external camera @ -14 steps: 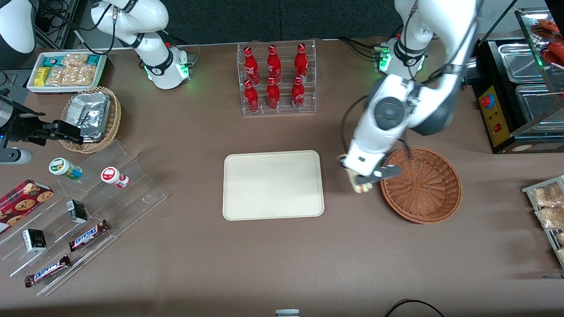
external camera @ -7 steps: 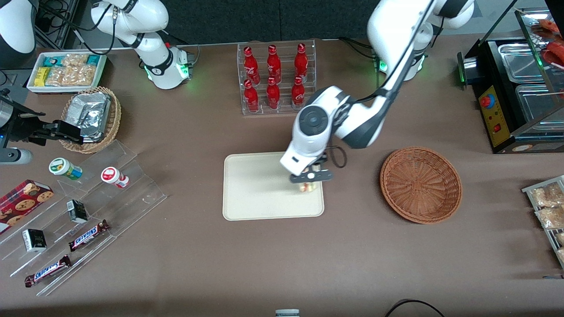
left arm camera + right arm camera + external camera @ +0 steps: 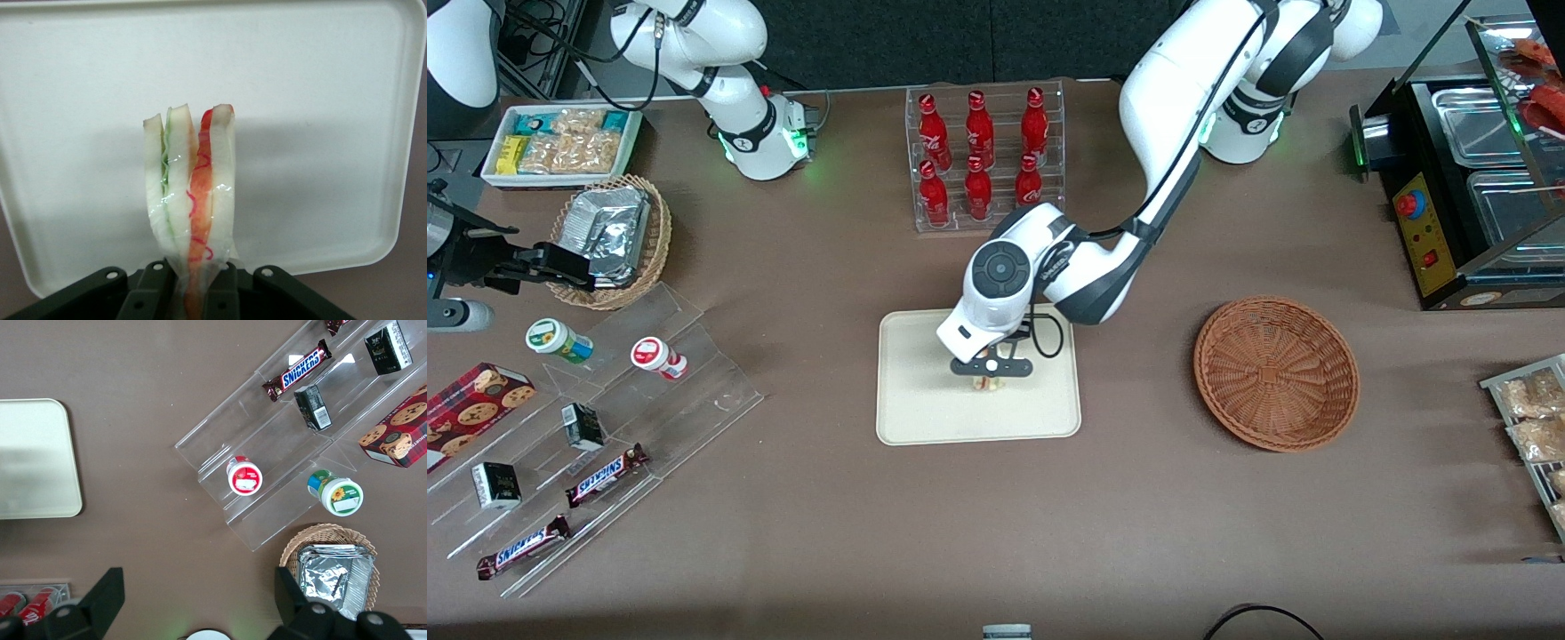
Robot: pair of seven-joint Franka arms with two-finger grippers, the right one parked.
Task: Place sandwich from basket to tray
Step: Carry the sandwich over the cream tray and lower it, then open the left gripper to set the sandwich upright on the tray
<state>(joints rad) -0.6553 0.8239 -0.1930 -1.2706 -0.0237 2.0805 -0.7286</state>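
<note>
My left gripper (image 3: 988, 373) is over the middle of the cream tray (image 3: 925, 418), shut on the sandwich (image 3: 986, 384). In the left wrist view the sandwich (image 3: 193, 193) stands on edge between the black fingers (image 3: 150, 290), a wrapped wedge of pale bread with green and red filling layers, with the tray (image 3: 320, 80) spread under it. I cannot tell whether the sandwich touches the tray. The reddish-brown wicker basket (image 3: 1276, 373) sits empty toward the working arm's end of the table, beside the tray.
A clear rack of red bottles (image 3: 983, 160) stands farther from the front camera than the tray. A tan basket of foil packets (image 3: 614, 236), a clear stepped stand with snacks (image 3: 605, 427) and a white snack box (image 3: 560, 142) lie toward the parked arm's end. The tray's corner (image 3: 40, 460) shows in the right wrist view.
My left gripper carried the sandwich from the basket's rim sideways over the tray, first over its edge near the basket, now over its middle. The basket is left empty.
</note>
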